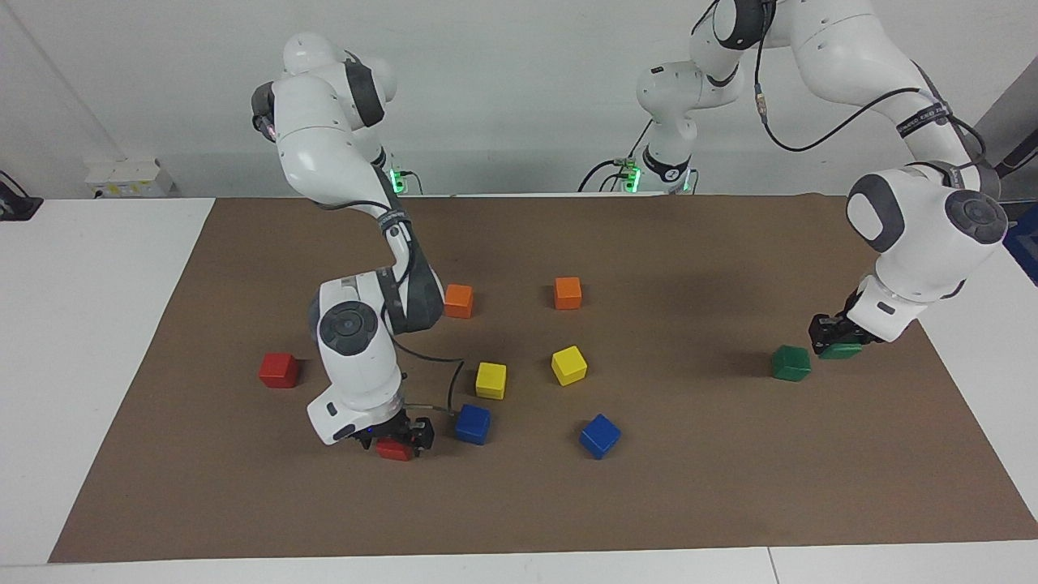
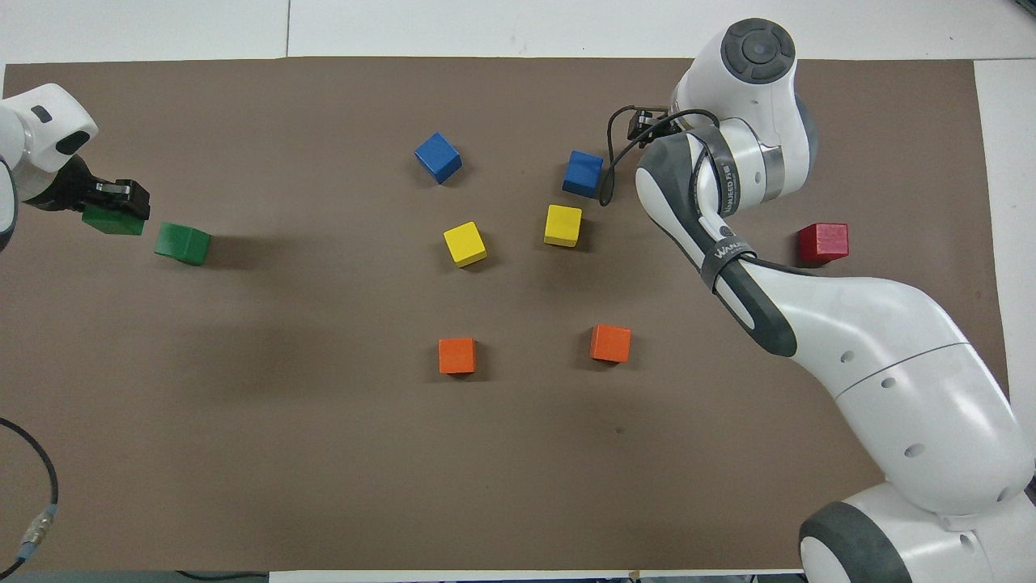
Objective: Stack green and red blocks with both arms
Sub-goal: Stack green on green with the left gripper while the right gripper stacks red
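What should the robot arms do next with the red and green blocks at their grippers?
Probably lift them and carry each over its free twin. The left gripper is shut on a green block beside the other green block; the right gripper is closing on a red block, and the other red block sits nearer the robots.

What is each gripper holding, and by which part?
The left gripper holds a green block by its sides; the right gripper holds nothing yet.

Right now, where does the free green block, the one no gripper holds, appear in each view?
Facing view: free green block on the mat at the left arm's end, beside the left gripper.
Overhead view: same block at the same end.
Shared landmark: the green block in that gripper.
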You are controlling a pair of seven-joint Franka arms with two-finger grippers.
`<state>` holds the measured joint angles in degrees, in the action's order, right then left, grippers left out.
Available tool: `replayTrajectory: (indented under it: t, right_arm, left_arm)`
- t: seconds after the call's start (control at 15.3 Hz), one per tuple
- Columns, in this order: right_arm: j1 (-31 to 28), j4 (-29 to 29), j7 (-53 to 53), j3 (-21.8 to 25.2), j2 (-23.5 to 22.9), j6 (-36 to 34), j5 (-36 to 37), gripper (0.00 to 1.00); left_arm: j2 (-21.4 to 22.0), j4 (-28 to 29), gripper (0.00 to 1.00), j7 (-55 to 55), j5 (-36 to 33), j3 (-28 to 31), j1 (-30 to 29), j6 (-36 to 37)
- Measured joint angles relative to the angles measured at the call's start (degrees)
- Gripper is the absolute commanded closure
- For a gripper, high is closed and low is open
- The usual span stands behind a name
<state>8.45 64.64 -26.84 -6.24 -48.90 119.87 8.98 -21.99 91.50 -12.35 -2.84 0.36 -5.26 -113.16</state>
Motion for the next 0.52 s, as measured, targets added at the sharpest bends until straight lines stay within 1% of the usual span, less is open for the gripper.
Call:
replayTrajectory:
  t: [0.07,0.13,0.33,0.52]
  right_arm:
    - [0.02,0.11,-0.01,-0.01,-0.04,0.12,-0.01,0.93]
    - [0.05,0.35,-0.04,-0.01,-0.05,0.16,-0.02,1.00]
    - [0.05,0.48,-0.08,0.00,-0.01,0.26,-0.02,1.00]
    - [0.02,0.48,-0.08,0.01,0.01,0.15,-0.02,1.00]
  left_arm:
    - [-0.58,0.57,1.00,-0.79,0.67,-0.07,-0.04,-1.23]
    - [-1.26,1.17,1.00,-1.16,1.53,-0.30,-0.01,-2.40]
    - [-2.52,2.60,1.00,-1.40,2.59,-0.68,0.23,-4.16]
    - [-2.62,3.23,1.00,-1.52,2.66,-0.72,0.26,-4.48]
